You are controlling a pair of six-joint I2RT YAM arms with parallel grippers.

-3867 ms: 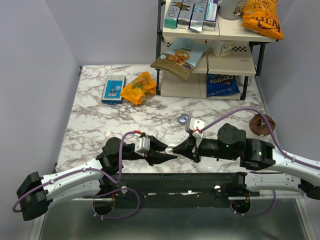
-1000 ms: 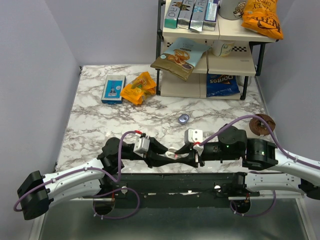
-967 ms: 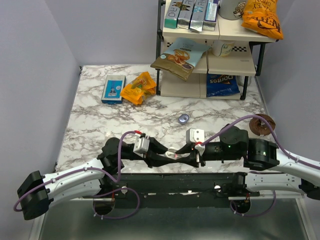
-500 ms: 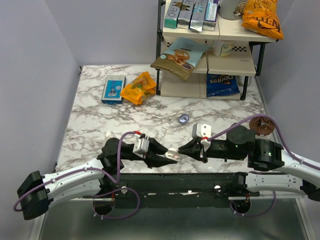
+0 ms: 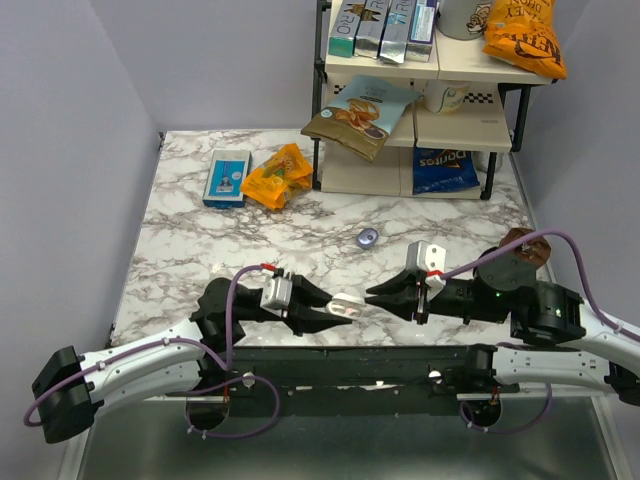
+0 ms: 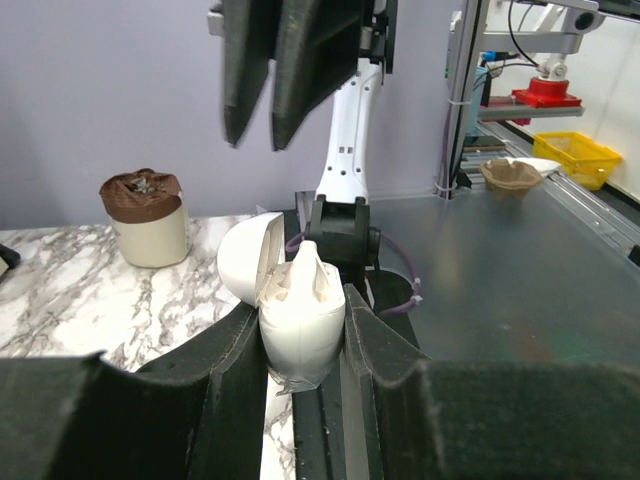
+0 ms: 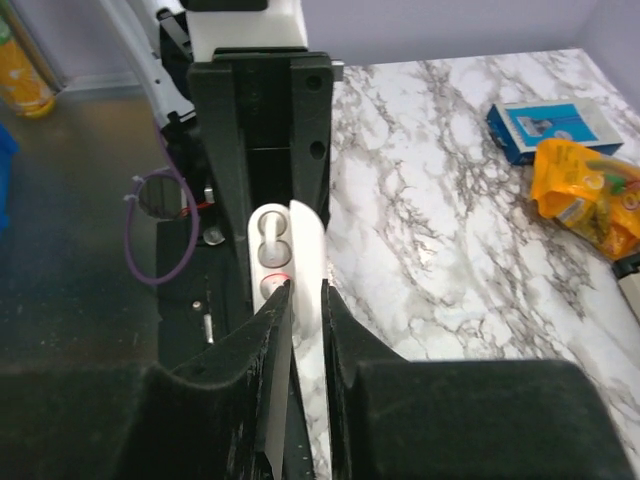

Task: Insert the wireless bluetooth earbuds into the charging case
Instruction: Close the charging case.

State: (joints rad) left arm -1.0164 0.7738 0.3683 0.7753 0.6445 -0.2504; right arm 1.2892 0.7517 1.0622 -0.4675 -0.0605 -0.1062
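L fingers [image 6: 225, 365]: clamped on both flanks of the white egg-shaped plastic charging case [image 6: 300, 345]. The left gripper [image 5: 338, 308] holds it at the near edge of the grey-veined marble table [image 5: 200, 240].
R fingers [image 7: 240, 360]: a slim gap apart, nothing visibly between them. The right gripper [image 5: 375, 293] sits just beside the case, not touching, aimed at its open mouth.
Case: upright in L wrist view. Domed hinged lid [image 6: 245, 265] is swung open to one side. Small red light [image 7: 272, 280] shows on the inner face.
Earbuds: two pale rounded pieces in the cavity, which I take for the wireless bluetooth earbuds [image 7: 270, 235]. Colour reads white, not certain. One piece [image 6: 308, 262] appears to stand proud of the rim.
Step in hand (my judgement): seat the proud bud, then shut the lid.
Method: hold L grip fixed. I'd bring R tips in w/ fingers together and press straight down along the well, light force, clear of lid + hinge. Confirm bud is flush before closing.
Risk: a sideways push could tip the bud out or twist the case in L grip.
Other: small round blue-lilac puck [image 5: 367, 237] on the table, well apart from both grippers. Can't tell what it is.
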